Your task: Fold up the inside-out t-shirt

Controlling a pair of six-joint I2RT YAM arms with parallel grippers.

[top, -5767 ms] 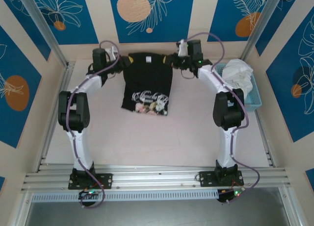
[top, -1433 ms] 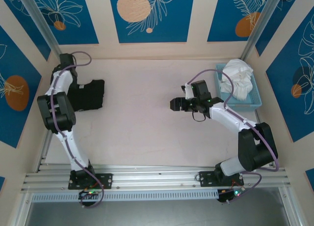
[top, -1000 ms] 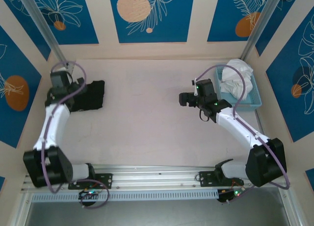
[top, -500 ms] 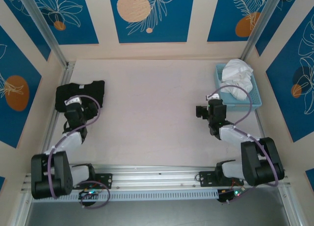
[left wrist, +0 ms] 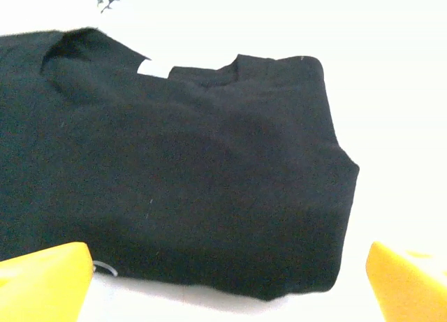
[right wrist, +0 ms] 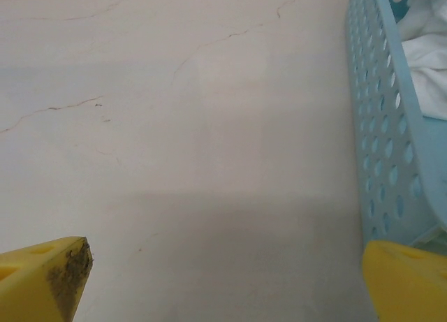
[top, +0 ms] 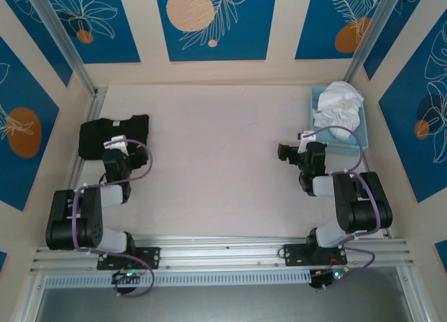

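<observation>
T-shirt (top: pixel 115 132) lies folded, compact, far-left on table (top: pixel 209 168), so task judged approx. complete; L gripper (left wrist: pixel 227 283) just near of it and R gripper (right wrist: pixel 225 280) by basket (right wrist: pixel 380 147), both jaws apart, empty.

T-shirt (left wrist: pixel 195 168) — black; basket (right wrist: pixel 387 126) — pale blue, holed; cloth (top: pixel 336 104) white; table (top: pixel 223 147) cream; walls (top: pixel 209 28) blue, orange discs, white leaves.
</observation>
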